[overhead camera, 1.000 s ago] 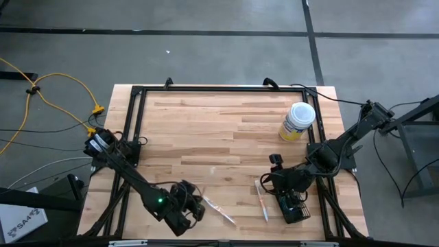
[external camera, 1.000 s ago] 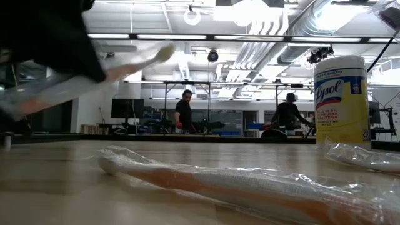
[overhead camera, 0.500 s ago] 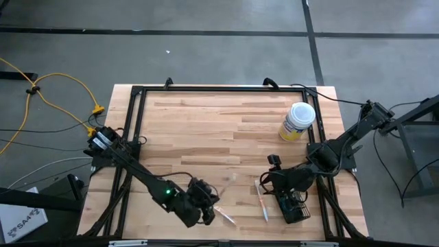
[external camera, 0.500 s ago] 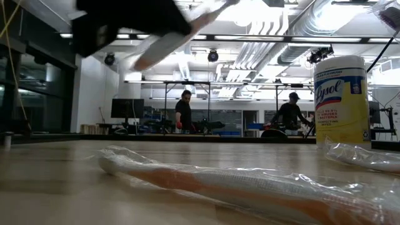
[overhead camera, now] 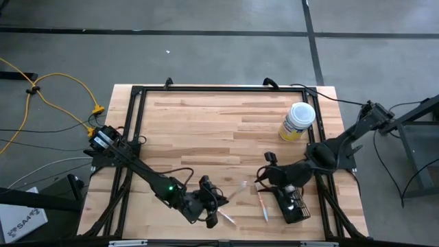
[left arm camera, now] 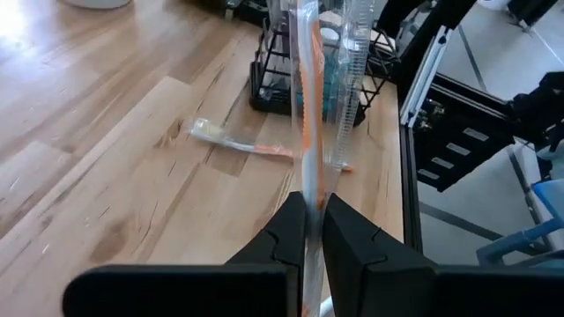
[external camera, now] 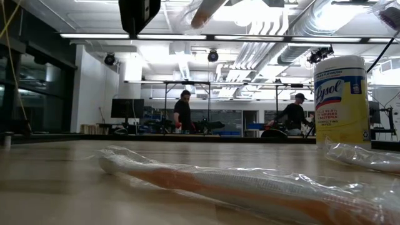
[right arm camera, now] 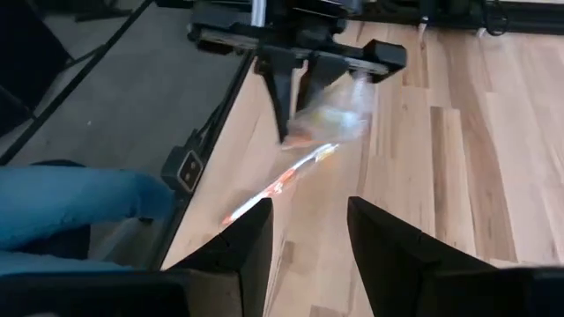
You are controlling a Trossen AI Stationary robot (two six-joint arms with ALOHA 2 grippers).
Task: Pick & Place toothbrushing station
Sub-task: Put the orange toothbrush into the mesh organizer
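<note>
Stretching pale and planked, the tabletop (overhead camera: 206,130) sits in a black frame on grey floor; beyond it, people stand in a bright workshop. The left end effector (left arm camera: 313,220) pinches a wrapped toothbrush (left arm camera: 307,106), now carried rightward from a second ago. The right end effector (right arm camera: 308,233), fingers apart, hovers beside the toothbrushing station (overhead camera: 293,206) at the near right edge.

A yellow Lysol canister (overhead camera: 297,122) with a white lid stands at the upper right of the wooden tabletop (overhead camera: 206,130); yellow cables (overhead camera: 48,96) trail across the grey floor (overhead camera: 206,55) at left, while two people (external camera: 184,112) stand in the distant workshop.
</note>
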